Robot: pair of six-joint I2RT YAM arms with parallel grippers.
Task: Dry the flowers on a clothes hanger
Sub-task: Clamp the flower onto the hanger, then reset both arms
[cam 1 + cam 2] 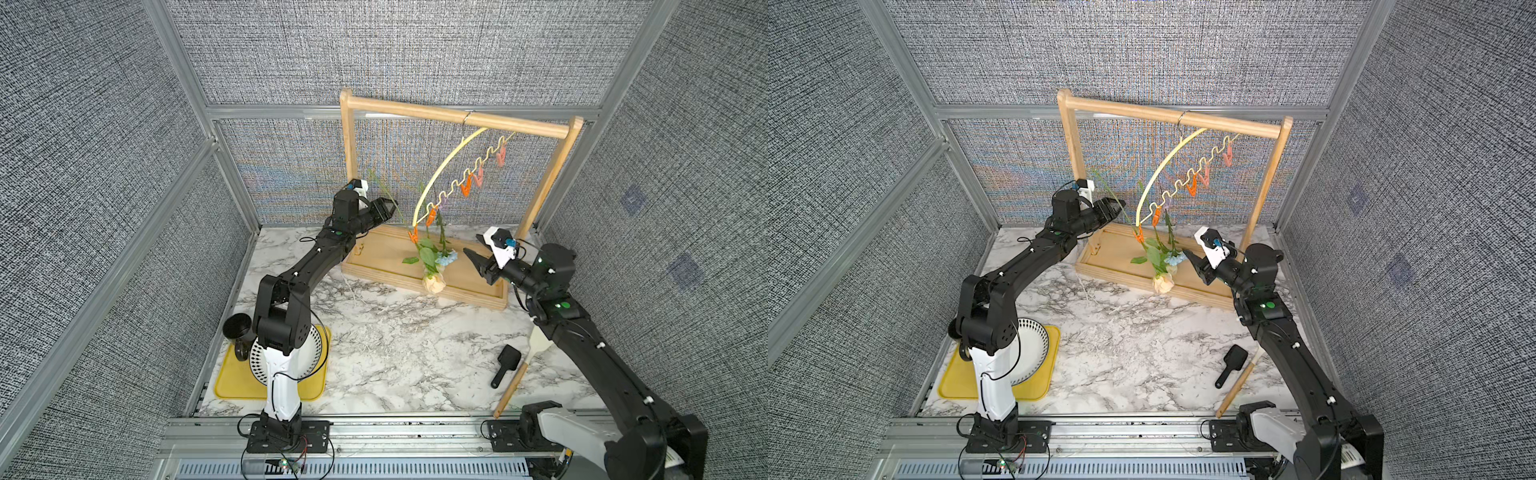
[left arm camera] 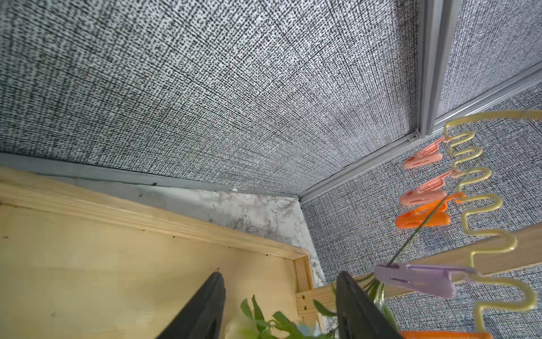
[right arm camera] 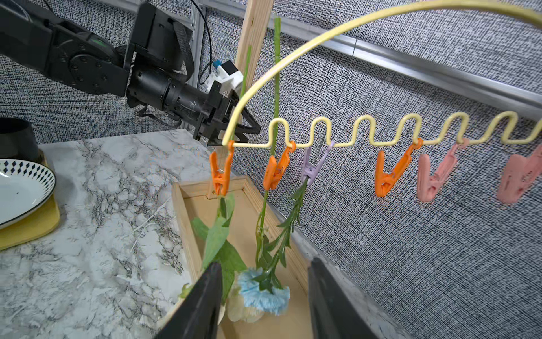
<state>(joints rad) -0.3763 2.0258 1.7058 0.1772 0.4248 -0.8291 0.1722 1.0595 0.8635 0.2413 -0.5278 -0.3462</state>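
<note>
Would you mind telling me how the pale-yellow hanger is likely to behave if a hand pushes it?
It probably swings freely: the hanger hangs from the wooden rail by one thin hook. It likely tips easily, as it hangs steeply tilted with the flowers clipped at its low end. Its thin frame looks light.

The pale-yellow clothes hanger (image 3: 280, 121) hangs tilted, its low end just beside the left tool (image 3: 234, 129). Three green-stemmed flowers (image 3: 217, 234) dangle heads down from two orange clips (image 3: 221, 176) and a purple clip (image 3: 311, 168) there, with the blue bloom (image 3: 262, 290) just ahead of the right tool (image 3: 265, 262).
</note>
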